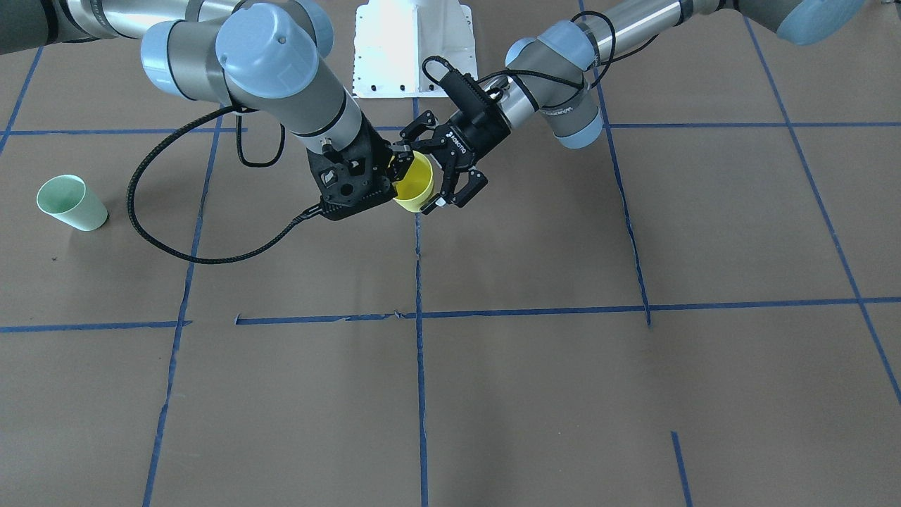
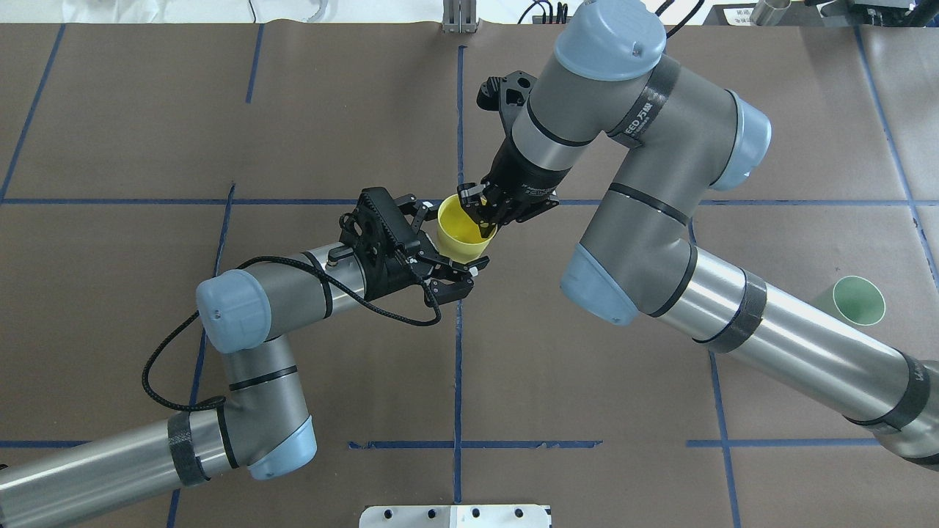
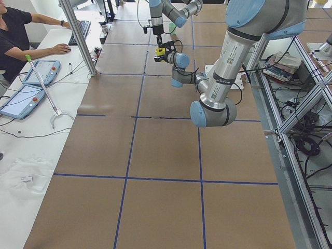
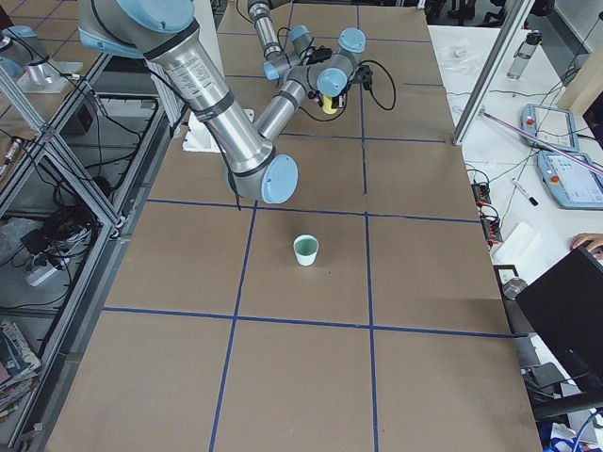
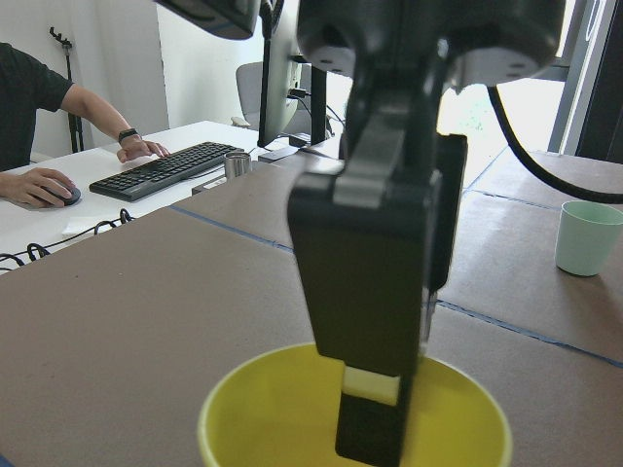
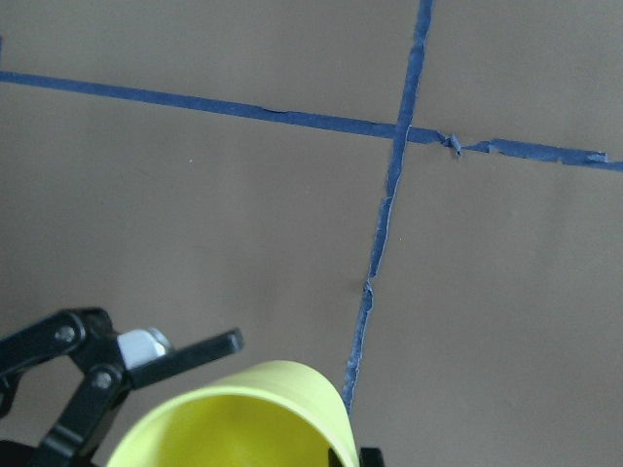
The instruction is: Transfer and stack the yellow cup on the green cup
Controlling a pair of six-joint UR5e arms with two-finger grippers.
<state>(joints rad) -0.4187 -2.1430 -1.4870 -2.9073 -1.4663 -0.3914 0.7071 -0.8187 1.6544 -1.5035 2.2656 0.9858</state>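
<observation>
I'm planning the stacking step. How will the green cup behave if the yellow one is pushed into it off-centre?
The green cup looks thin and light, so it would probably slide. It stands on its narrower base with nothing bracing it, so an off-centre push may tip it. Its wider, open rim should help guide the yellow cup in.

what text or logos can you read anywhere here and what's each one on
"ROBOTIQ": white letters on the black body of the left hand.
White print on the black band of the right arm: too blurred to read.
Dark print along the silver tube of the left arm: too small to read.
No text shows on the bright yellow plastic cup or the pale mint-green plastic cup.
</observation>
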